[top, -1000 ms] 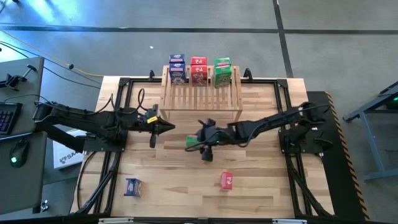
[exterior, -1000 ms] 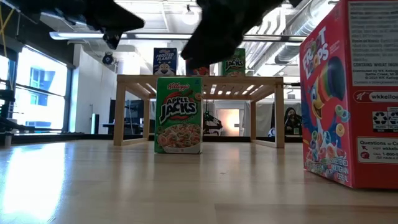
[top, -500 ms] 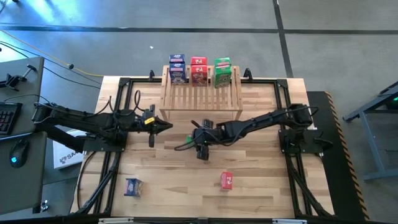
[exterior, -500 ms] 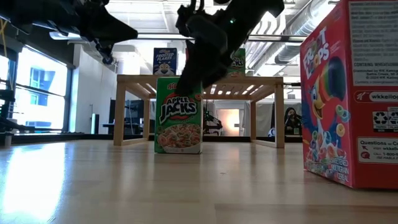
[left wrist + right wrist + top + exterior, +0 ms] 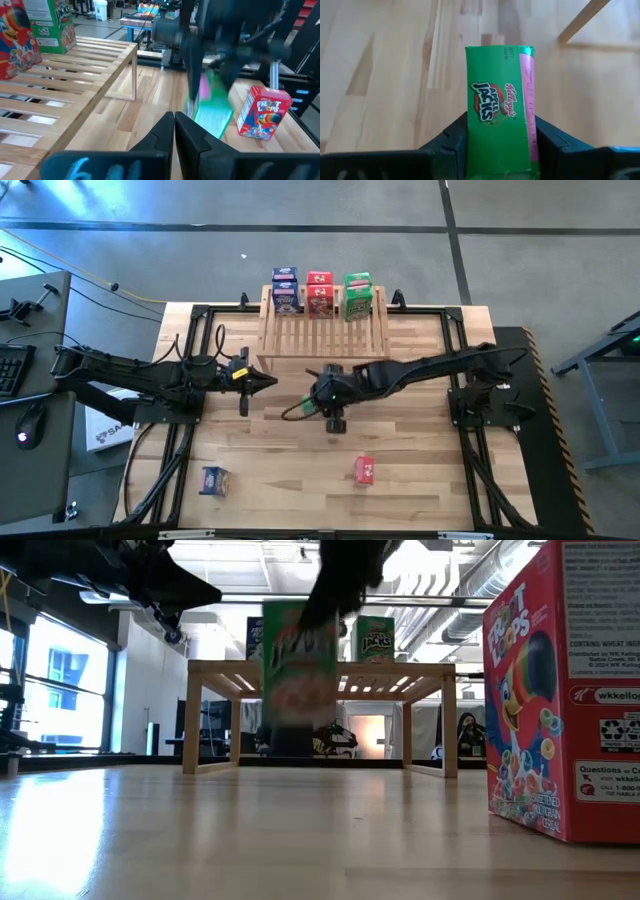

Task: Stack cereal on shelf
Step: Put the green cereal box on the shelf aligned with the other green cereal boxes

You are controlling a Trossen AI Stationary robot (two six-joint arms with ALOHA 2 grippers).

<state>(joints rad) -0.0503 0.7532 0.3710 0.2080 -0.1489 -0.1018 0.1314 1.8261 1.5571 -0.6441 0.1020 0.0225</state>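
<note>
My right fingers (image 5: 497, 145) clamp the small green printed cardboard cereal box (image 5: 497, 132), lifted off the tabletop (image 5: 300, 470); I should keep it level. Left fingers (image 5: 272, 383) are shut, empty.

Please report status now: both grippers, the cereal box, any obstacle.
Right gripper shut on green cereal box, lifted off table. Left gripper shut, empty, beside shelf. No obstacle seen.

My right gripper (image 5: 495, 145) pinches a green cereal box (image 5: 497, 127) off the tabletop, before the shelf (image 5: 322, 332). Blue, red and green boxes (image 5: 320, 293) line the shelf's far edge; one red (image 5: 365, 470) and one blue (image 5: 213, 479) lie near the tabletop's near edge.
</note>
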